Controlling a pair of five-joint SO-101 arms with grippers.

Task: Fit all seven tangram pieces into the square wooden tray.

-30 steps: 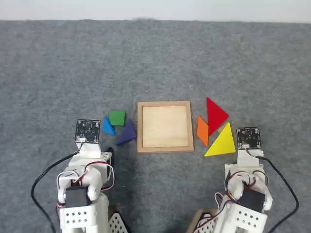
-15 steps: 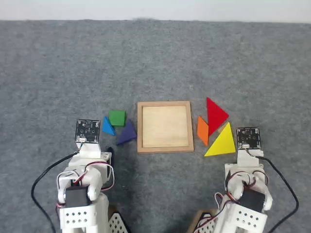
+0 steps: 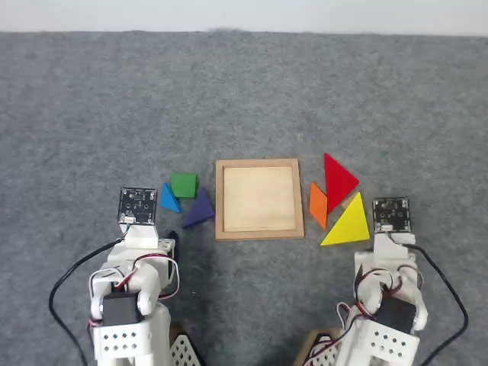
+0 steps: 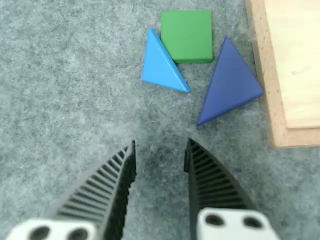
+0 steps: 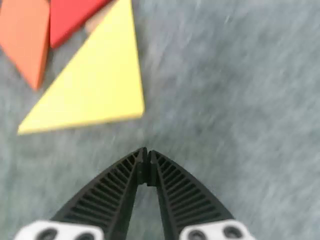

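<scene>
Grey carpet (image 3: pixel 244 91) bears one tray (image 3: pixel 259 163), five triangles (image 3: pixel 339 181), one square (image 3: pixel 183 184), one parallelogram (image 3: pixel 318 204)

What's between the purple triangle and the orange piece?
The square wooden tray lies between the purple triangle and the orange piece, as the high view shows.

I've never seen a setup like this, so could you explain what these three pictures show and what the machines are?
These are two small robot arms, the left arm and the right arm, at a grey table. One picture looks down from above. The other two come from a camera on each arm's wrist, looking past its pincer. In the middle lies a wooden tray. Beside it, on the left arm's side, lie a green square, a blue triangle and a purple triangle. On the right arm's side lie an orange piece, a red triangle, a yellow triangle and a small tan triangle. The left pincer is open, the right pincer is shut, and neither holds anything.
</scene>
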